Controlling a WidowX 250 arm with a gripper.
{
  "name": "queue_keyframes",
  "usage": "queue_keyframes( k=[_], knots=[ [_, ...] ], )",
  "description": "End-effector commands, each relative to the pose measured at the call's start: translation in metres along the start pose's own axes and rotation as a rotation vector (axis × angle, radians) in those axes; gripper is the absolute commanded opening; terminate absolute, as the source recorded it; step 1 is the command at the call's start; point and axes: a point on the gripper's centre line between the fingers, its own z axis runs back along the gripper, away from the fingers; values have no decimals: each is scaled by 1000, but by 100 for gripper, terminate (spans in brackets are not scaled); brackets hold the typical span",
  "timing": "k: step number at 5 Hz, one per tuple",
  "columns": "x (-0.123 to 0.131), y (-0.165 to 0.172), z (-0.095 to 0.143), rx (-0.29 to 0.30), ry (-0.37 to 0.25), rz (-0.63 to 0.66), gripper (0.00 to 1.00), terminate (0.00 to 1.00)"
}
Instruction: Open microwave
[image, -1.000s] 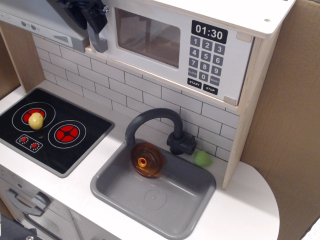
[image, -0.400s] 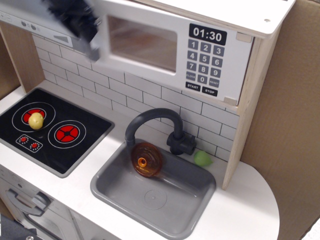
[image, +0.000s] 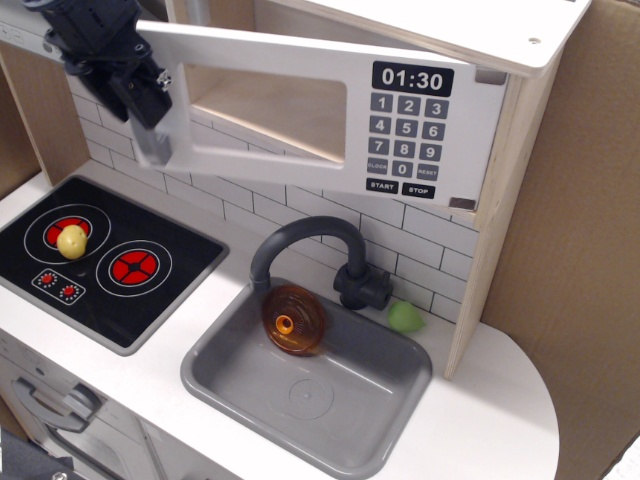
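Observation:
The microwave (image: 300, 165) sits high in the pale wood casing, with a white door, a clear window, a black display (image: 413, 78) reading 01:30 and dark keypad buttons (image: 402, 135). Its door stands partly open, hinged at the right, with the left edge swung out toward me. The pale wood inside shows through the window. My black gripper (image: 143, 92) is at the door's left edge, shut around the grey bar handle (image: 150, 152), whose lower end sticks out below the fingers.
Below are a grey sink (image: 400, 395) holding an orange lid (image: 293, 319), a dark faucet (image: 300, 235), a green ball (image: 404, 317), and a black stove (image: 170, 270) with a yellow item (image: 72, 241). A cardboard wall (image: 570, 250) stands at the right.
The door was shut a second ago. It has swung out to the left, and my gripper has moved left with the handle.

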Motion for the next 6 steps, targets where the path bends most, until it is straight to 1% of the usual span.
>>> queue_keyframes(
  k=[1,2,3,4,5,6],
  knots=[
    [21,-49,68,-80,47,160,100,0],
    [47,-54,79,-141,60,241,100,0],
    [77,-52,86,-154,21,309,100,0],
    [84,-38,71,-91,13,321,100,0],
    [73,-22,55,-14,13,275,100,0],
    [67,-10,38,38,56,277,100,0]
  ],
)
